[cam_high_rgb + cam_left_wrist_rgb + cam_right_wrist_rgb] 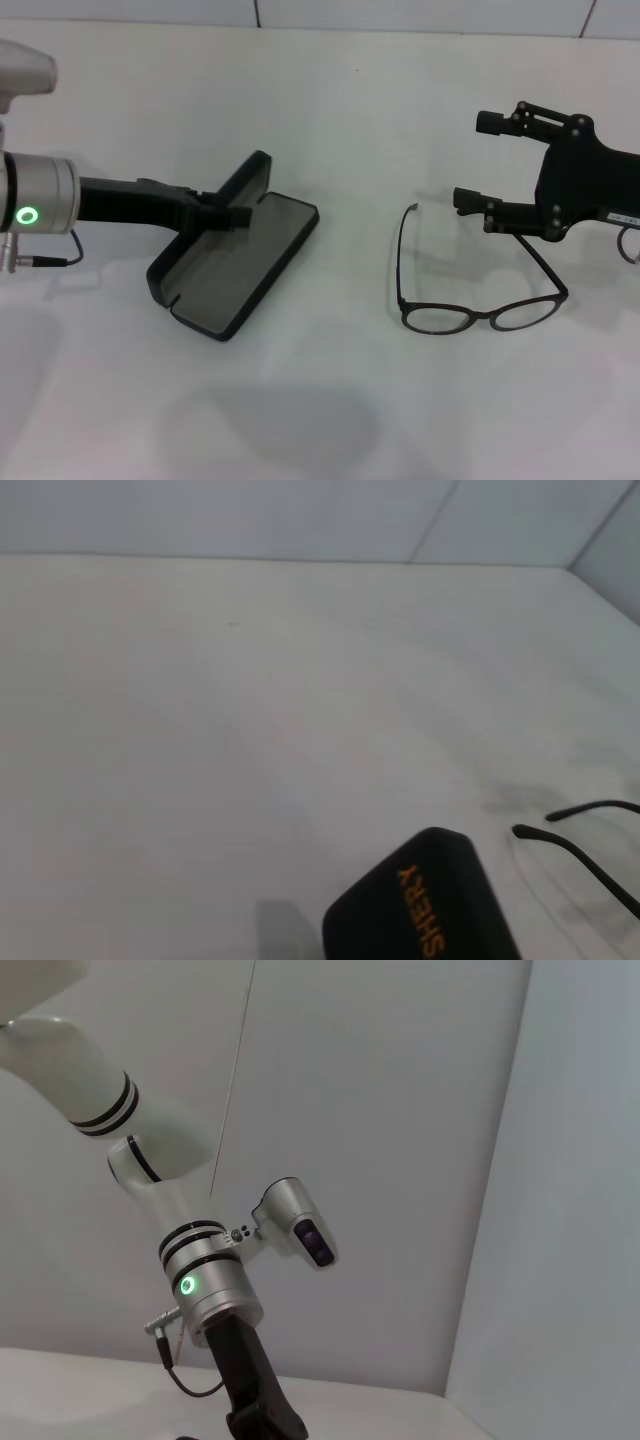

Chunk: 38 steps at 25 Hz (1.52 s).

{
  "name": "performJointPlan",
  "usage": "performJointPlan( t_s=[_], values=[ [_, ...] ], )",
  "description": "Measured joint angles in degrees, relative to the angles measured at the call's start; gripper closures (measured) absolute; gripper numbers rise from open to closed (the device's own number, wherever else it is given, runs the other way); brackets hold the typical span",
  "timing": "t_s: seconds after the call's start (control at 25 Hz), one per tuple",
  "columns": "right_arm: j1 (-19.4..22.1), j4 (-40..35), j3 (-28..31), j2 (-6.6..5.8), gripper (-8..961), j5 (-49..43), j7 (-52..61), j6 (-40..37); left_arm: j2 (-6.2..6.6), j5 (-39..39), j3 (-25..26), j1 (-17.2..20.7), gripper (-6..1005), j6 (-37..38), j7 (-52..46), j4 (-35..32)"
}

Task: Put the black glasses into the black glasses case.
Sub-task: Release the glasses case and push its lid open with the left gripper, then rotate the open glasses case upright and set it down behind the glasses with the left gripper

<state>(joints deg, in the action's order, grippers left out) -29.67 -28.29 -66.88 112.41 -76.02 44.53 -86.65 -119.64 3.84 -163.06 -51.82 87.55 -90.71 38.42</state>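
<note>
Glasses (480,300) lie apart from open case (235,260); right gripper (478,160) nearby.

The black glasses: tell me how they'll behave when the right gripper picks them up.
The black glasses look thin-framed, so probably light and somewhat fragile. Their slim temple arms are unfolded on the table, so they may swing or fold at the hinges when lifted. The right gripper, open beside one temple, has little to grip, so the frame may pivot or slip.

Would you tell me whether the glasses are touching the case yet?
Apart. The head view shows bare table between the black glasses and the open black glasses case.
</note>
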Motion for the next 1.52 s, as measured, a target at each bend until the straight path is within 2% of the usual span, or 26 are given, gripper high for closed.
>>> performJointPlan(
  t_s=[0.12,0.48,0.64,0.8,0.92,0.96,1.0,1.12,1.28,1.52],
  values=[
    [0.0,0.0,0.0,0.03,165,0.0,-0.4,0.0,0.17,0.2,0.0,-0.1,214,-0.1,-1.1,0.1],
    [0.4,-0.6,-0.2,0.15,165,-0.1,-1.1,-1.2,0.66,-0.2,0.0,-0.8,627,-0.1,-3.4,0.3],
    [0.5,-0.6,-0.3,0.16,165,-3.1,-2.4,-4.8,1.00,-0.3,0.0,-2.0,792,-0.1,-2.0,0.3],
    [1.0,-0.6,-0.4,0.11,166,-6.4,-4.6,-8.3,1.37,0.0,-0.1,-4.4,790,-0.4,0.8,0.3],
    [1.5,-0.6,-0.5,0.68,166,-8.5,-6.2,-9.5,1.82,0.3,-0.1,-7.7,788,-1.9,5.0,-0.6],
    [1.7,-0.6,-0.5,1.02,166,-9.3,-6.7,-9.7,1.88,-0.5,-0.1,-10.3,788,-3.6,8.1,-1.6],
    [1.9,-0.6,-0.5,1.23,166,-9.6,-7.0,-9.7,1.88,-0.5,-0.1,-10.3,787,-3.6,8.1,-1.6],
    [2.7,-0.2,-0.5,1.88,166,-10.0,-8.0,-9.8,1.57,-2.6,-0.1,-14.3,786,-6.5,14.8,-3.7],
    [4.1,0.0,-0.6,2.69,166,-10.1,-9.6,-9.7,0.14,-5.1,-0.1,-19.3,784,-12.9,22.9,-7.2],
    [5.3,0.1,-0.3,2.88,167,-10.4,-10.4,-9.7,0.06,-8.8,-0.1,-22.0,780,-26.5,30.6,-18.6]
  ],
)
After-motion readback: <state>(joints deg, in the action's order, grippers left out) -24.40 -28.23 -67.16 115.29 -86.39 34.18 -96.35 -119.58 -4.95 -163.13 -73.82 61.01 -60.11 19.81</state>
